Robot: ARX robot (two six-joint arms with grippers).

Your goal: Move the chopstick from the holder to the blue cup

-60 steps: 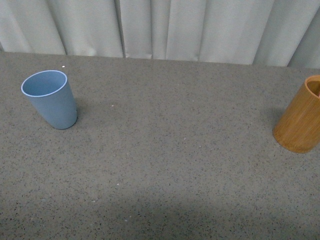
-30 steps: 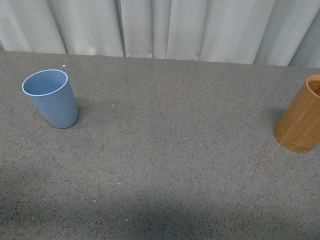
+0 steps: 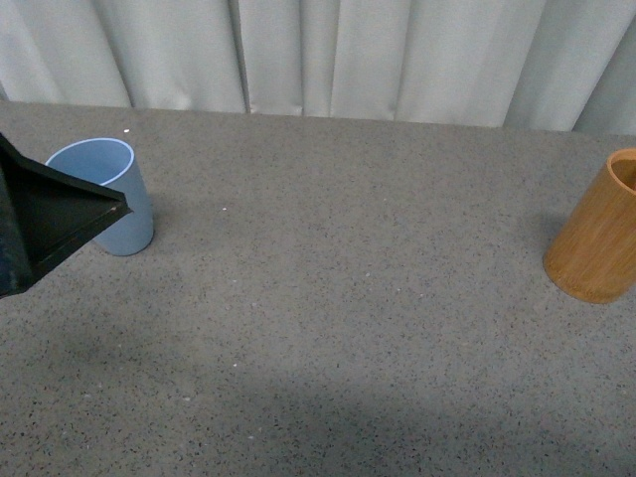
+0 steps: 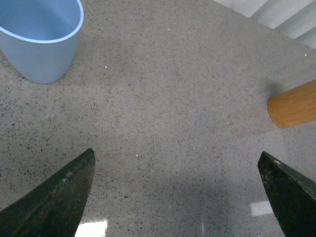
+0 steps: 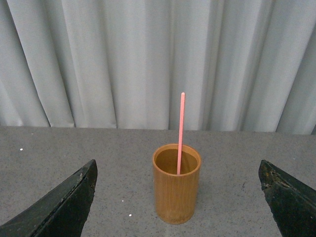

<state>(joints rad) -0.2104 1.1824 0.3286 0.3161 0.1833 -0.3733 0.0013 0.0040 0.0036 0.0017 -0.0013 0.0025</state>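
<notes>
The blue cup (image 3: 124, 231) stands upright at the far left of the table, also in the left wrist view (image 4: 42, 39). One black finger (image 3: 60, 214) of my left gripper reaches in from the left edge and covers part of the cup. My left gripper (image 4: 176, 153) is open and empty above bare table. The orange-brown holder (image 3: 599, 231) stands at the right edge. In the right wrist view the holder (image 5: 176, 192) holds one pink chopstick (image 5: 181, 128) standing almost upright. My right gripper (image 5: 177, 163) is open, facing the holder from a distance.
The grey speckled table (image 3: 348, 298) stretches between cup and holder. A pale pleated curtain (image 3: 338, 55) hangs along its far edge. The holder (image 4: 292, 104) also shows at the side of the left wrist view.
My left gripper's finger has come into the front view from the left and now overlaps the blue cup. The cup and the holder have stayed where they were.
</notes>
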